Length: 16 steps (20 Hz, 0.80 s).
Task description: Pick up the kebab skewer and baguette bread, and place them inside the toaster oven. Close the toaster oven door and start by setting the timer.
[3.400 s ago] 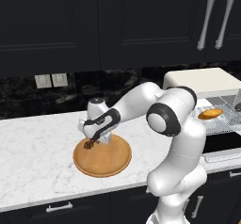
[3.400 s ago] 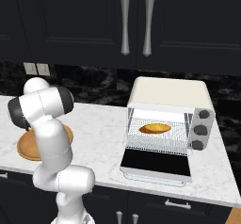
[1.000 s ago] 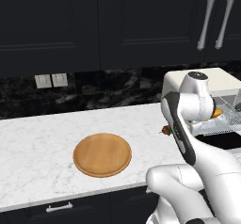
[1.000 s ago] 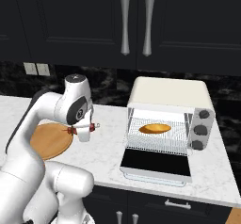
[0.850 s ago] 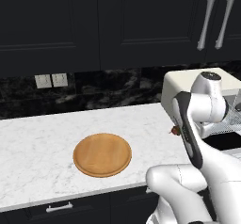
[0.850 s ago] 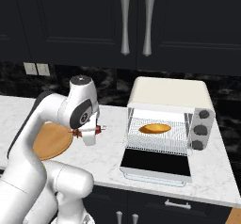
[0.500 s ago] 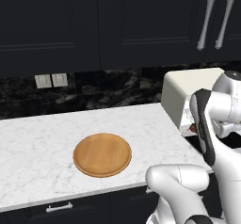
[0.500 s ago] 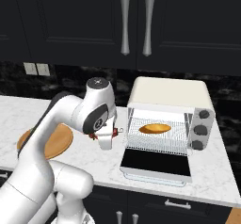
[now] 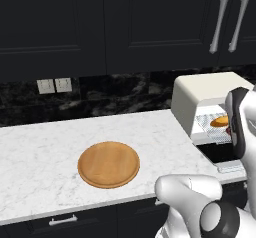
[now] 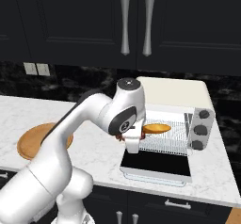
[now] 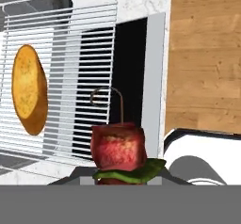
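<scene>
from the right base view i see the round wooden board (image 10: 33, 140) bare on the marble counter (image 10: 96, 152) at far left. next comes my gripper (image 10: 128, 137), clamped on the kebab skewer (image 11: 118, 153), hanging above the toaster oven door (image 10: 157, 164), which lies folded down. right of it the baguette bread (image 10: 156, 128) rests on the wire rack (image 10: 167, 136) inside the toaster oven (image 10: 176, 93).
</scene>
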Available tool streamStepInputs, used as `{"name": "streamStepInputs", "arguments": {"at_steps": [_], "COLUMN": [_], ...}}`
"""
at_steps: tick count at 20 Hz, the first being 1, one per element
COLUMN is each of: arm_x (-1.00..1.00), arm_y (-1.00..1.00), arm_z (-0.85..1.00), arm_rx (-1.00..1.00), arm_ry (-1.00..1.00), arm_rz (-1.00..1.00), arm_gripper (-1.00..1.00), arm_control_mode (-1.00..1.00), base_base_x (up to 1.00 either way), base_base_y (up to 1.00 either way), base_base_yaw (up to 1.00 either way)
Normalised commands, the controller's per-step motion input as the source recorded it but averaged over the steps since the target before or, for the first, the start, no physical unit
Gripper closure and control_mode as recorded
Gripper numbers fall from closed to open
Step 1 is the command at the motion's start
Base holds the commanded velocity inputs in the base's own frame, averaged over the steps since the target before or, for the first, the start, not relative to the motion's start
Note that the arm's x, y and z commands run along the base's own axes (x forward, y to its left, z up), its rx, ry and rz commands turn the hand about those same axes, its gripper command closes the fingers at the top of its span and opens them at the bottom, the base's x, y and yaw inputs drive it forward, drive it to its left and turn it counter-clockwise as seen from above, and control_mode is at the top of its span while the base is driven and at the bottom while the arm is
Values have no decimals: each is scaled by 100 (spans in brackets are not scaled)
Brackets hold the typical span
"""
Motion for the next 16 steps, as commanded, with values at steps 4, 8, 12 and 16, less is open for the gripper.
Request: {"name": "streamStepInputs", "arguments": {"at_steps": [4, 8, 12, 16], "arm_x": [2, 16, 12, 25], "arm_y": [-75, -51, -48, -21], "arm_z": [0, 0, -4, -28], "arm_rx": [0, 0, 0, 0], "arm_ry": [0, 0, 0, 0], "arm_rz": [-5, -3, -2, 0], "arm_gripper": [100, 100, 100, 100], "arm_control_mode": [-100, -100, -100, -100], "base_base_x": [0, 0, 0, 0], "base_base_y": [0, 0, 0, 0], "base_base_yaw": [0, 0, 0, 0]}}
